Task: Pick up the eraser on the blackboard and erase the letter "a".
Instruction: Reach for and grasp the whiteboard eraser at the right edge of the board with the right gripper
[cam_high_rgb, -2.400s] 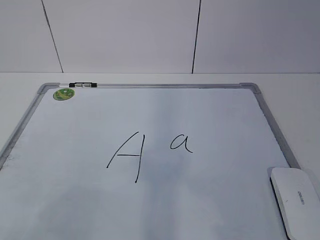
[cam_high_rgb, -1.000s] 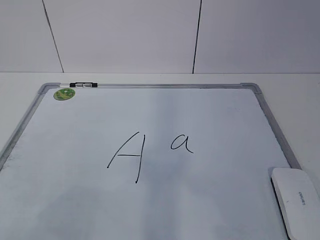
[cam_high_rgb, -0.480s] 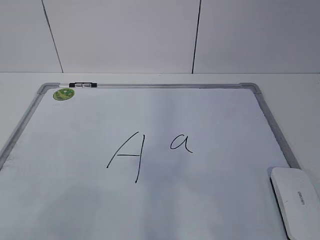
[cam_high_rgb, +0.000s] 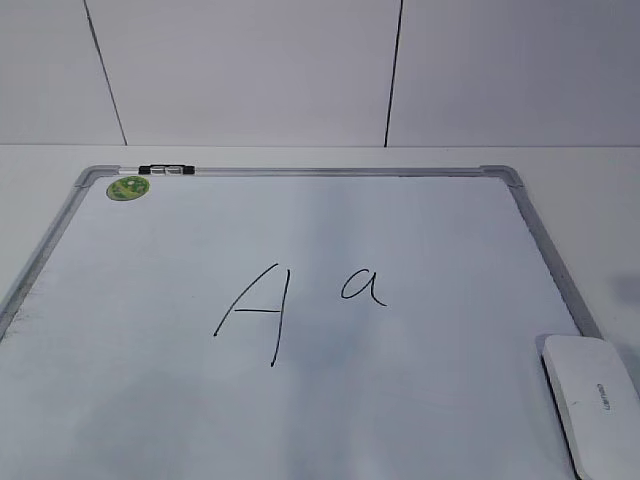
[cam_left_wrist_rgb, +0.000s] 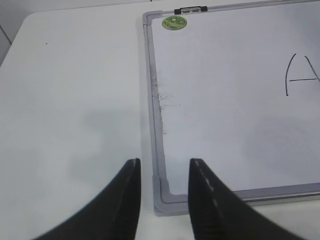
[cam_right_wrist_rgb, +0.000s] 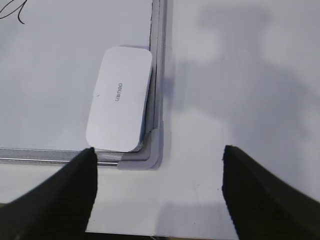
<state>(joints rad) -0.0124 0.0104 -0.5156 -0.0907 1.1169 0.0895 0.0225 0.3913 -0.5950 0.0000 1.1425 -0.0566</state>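
The blackboard (cam_high_rgb: 420, 175) is a white board with a grey frame lying flat on the table. The small letter "a" (cam_high_rgb: 363, 287) is written right of a taller capital "A" (cam_high_rgb: 255, 312). The white eraser (cam_high_rgb: 592, 400) lies at the board's near right corner, also in the right wrist view (cam_right_wrist_rgb: 120, 97). My right gripper (cam_right_wrist_rgb: 157, 155) is open and empty above the table, just off that corner. My left gripper (cam_left_wrist_rgb: 164, 167) is open and empty over the board's near left corner (cam_left_wrist_rgb: 165, 197). Neither gripper shows in the exterior view.
A green round sticker (cam_high_rgb: 128, 187) and a black clip (cam_high_rgb: 167, 170) sit at the board's far left corner. A white panelled wall (cam_high_rgb: 320, 70) stands behind the table. White table surface (cam_left_wrist_rgb: 70, 100) lies left of the board and right of it (cam_right_wrist_rgb: 240, 90).
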